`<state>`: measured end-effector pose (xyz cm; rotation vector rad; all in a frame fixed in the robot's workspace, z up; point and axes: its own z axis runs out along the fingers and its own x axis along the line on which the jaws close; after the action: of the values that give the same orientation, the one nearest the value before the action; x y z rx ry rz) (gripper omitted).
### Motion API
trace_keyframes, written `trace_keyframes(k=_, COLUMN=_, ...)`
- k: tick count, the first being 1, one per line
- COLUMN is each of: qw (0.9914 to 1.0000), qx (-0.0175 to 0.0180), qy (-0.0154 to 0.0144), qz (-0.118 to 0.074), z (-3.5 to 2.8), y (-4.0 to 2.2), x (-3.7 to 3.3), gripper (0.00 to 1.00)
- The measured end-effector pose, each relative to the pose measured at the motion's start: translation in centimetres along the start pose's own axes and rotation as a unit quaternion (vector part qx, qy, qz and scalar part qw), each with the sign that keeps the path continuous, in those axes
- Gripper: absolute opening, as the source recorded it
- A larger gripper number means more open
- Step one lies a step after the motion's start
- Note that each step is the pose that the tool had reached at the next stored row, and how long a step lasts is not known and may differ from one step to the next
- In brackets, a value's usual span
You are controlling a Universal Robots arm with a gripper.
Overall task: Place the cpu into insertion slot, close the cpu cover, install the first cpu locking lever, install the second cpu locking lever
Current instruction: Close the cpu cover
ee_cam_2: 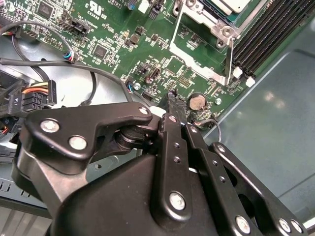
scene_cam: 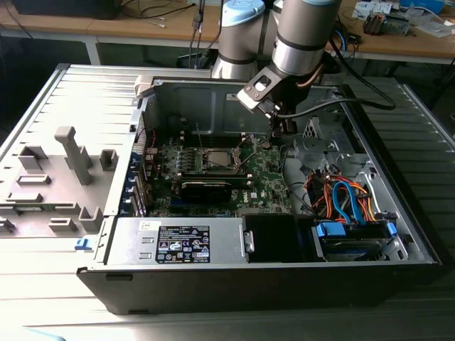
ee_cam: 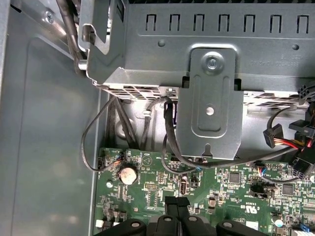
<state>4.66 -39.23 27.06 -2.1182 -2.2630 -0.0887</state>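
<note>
hand [ee_cam_2: 172, 100] pinched together, seemingly empty, over green board [ee_cam_2: 123, 49] beside coin battery [ee_cam_2: 198, 101]; power-supply label [scene_cam: 183, 244] print illegible.

In the exterior view the robot arm [scene_cam: 302, 35] is cut off by the picture's upper edge. The socket [scene_cam: 217, 158] on the green board [scene_cam: 266, 174] is too small to tell what sits in it, and a grey box [scene_cam: 135, 243] hides the board's near edge. In the second wrist view the gripper [ee_cam_2: 173, 101] blocks much of the board. Its closed tips pinch nothing. The socket [ee_cam_2: 221, 19] runs off the picture's edge. In the first wrist view cables [ee_cam: 166, 128] pass behind a metal bracket [ee_cam: 210, 88], and the gripper [ee_cam: 177, 202] is cut off.
</note>
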Motion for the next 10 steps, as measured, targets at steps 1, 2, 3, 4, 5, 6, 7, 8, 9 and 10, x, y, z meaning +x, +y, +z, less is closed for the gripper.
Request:
trace_keyframes(k=1, qw=1.0, qx=0.0, qy=0.0, qz=0.0, z=0.01, y=-0.01, x=0.0, gripper=0.11)
trace_keyframes(k=2, qw=1.0, qx=0.0, qy=0.0, qz=0.0, z=0.02, y=-0.02, x=0.0, gripper=0.11)
trace_keyframes(k=3, qw=1.0, qx=0.0, qy=0.0, qz=0.0, z=0.03, y=-0.03, x=0.0, gripper=0.11)
trace_keyframes(k=4, qw=1.0, qx=0.0, qy=0.0, qz=0.0, z=0.04, y=-0.03, x=0.0, gripper=0.11)
trace_keyframes(k=5, qw=1.0, qx=0.0, qy=0.0, qz=0.0, z=0.04, y=-0.03, x=0.0, gripper=0.11)
trace_keyframes(k=6, qw=1.0, qx=0.0, qy=0.0, qz=0.0, z=0.07, y=-0.04, x=0.0, gripper=0.11)
trace_keyframes(k=7, qw=1.0, qx=0.0, qy=0.0, qz=0.0, z=0.08, y=-0.04, x=0.0, gripper=0.11)
trace_keyframes(k=8, qw=1.0, qx=0.0, qy=0.0, qz=0.0, z=0.09, y=-0.05, x=0.0, gripper=0.11)
trace_keyframes(k=9, qw=1.0, qx=0.0, qy=0.0, qz=0.0, z=0.1, y=-0.05, x=-0.01, gripper=0.11)
trace_keyframes(k=10, qw=1.0, qx=0.0, qy=0.0, qz=0.0, z=0.11, y=-0.05, x=-0.01, gripper=0.11)
